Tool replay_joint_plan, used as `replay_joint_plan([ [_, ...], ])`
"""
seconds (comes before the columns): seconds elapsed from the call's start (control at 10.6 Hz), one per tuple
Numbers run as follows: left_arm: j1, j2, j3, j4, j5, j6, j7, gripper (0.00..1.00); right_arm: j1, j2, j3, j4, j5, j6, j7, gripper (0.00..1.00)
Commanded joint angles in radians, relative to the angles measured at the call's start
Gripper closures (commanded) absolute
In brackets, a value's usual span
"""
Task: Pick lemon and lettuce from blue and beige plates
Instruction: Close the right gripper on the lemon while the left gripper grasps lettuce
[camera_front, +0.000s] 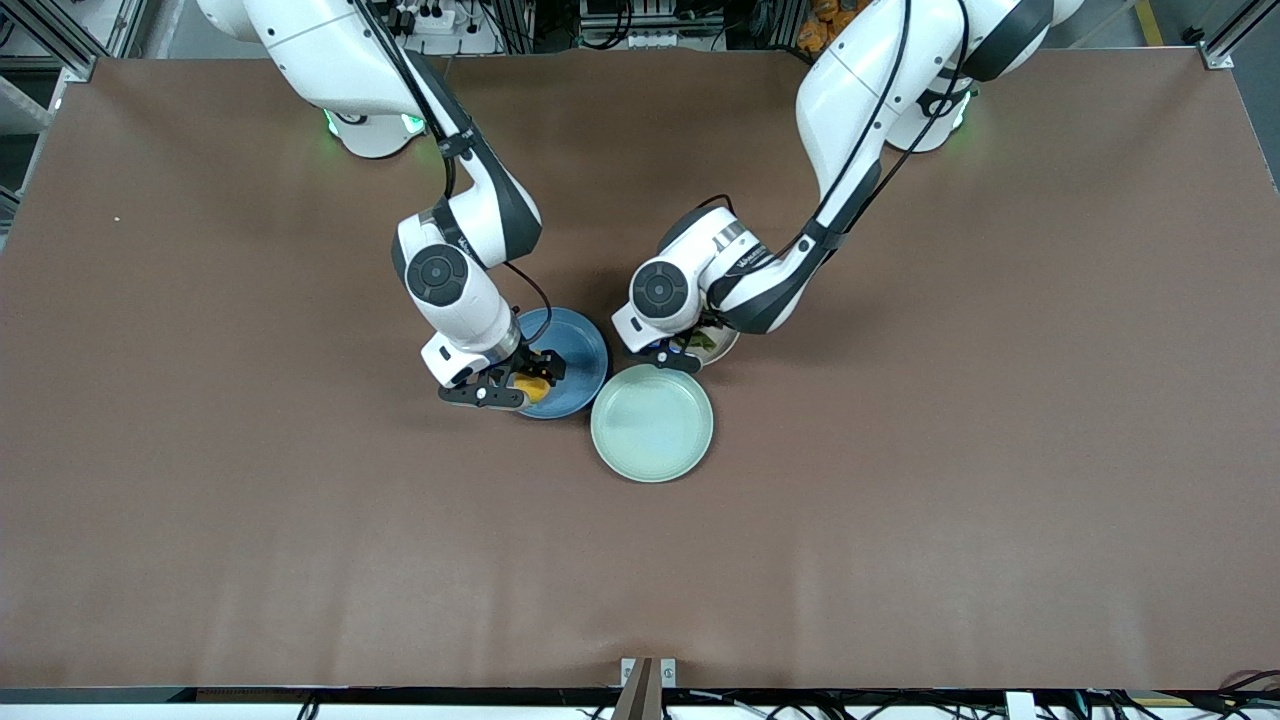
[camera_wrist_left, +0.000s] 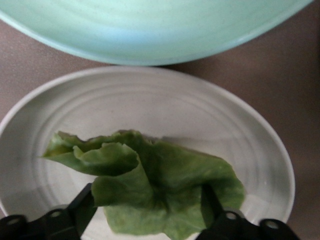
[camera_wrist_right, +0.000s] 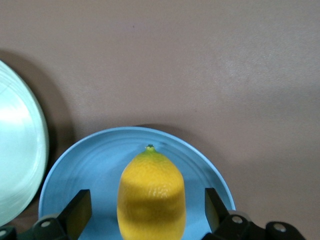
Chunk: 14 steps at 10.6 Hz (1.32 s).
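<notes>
A yellow lemon (camera_front: 532, 388) lies on the blue plate (camera_front: 578, 345). My right gripper (camera_front: 515, 385) is low over that plate, open, one finger on each side of the lemon (camera_wrist_right: 151, 195) with a gap at both sides. The blue plate's rim (camera_wrist_right: 100, 160) shows around it. A green lettuce leaf (camera_front: 700, 340) lies on the beige plate (camera_front: 725, 347). My left gripper (camera_front: 680, 352) is low over it, open, its fingers astride the crumpled leaf (camera_wrist_left: 160, 185) on the beige plate (camera_wrist_left: 150, 100). One finger hides part of the leaf.
A pale green plate (camera_front: 651, 422) sits nearer to the front camera, between the two other plates and close to both; it shows in the left wrist view (camera_wrist_left: 150, 25) and the right wrist view (camera_wrist_right: 20, 150). Brown table (camera_front: 950, 450) all round.
</notes>
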Motion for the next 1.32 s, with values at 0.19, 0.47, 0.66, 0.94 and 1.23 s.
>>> replay_joint_plan([
  [0.19, -0.01, 0.002, 0.007, 0.011, 0.041, 0.009, -0.049, 1.0, 0.031, 0.043, -0.011, -0.005, 0.01, 0.055, 0.016, 0.0],
  [0.47, -0.009, -0.009, 0.007, 0.015, 0.041, 0.007, -0.054, 1.0, 0.05, 0.062, -0.014, -0.006, 0.004, 0.066, 0.017, 0.0],
  [0.66, -0.006, -0.022, 0.007, 0.017, 0.041, 0.004, -0.055, 1.0, 0.05, 0.071, -0.014, -0.006, -0.002, 0.067, 0.017, 0.06],
  [0.94, 0.002, -0.059, 0.006, 0.018, 0.041, -0.008, -0.078, 1.0, 0.048, 0.078, -0.015, -0.006, -0.04, 0.066, 0.017, 0.32],
  [1.23, 0.008, -0.099, 0.006, 0.02, 0.041, -0.04, -0.08, 1.0, 0.031, 0.068, -0.015, 0.002, -0.04, 0.046, 0.005, 0.73],
])
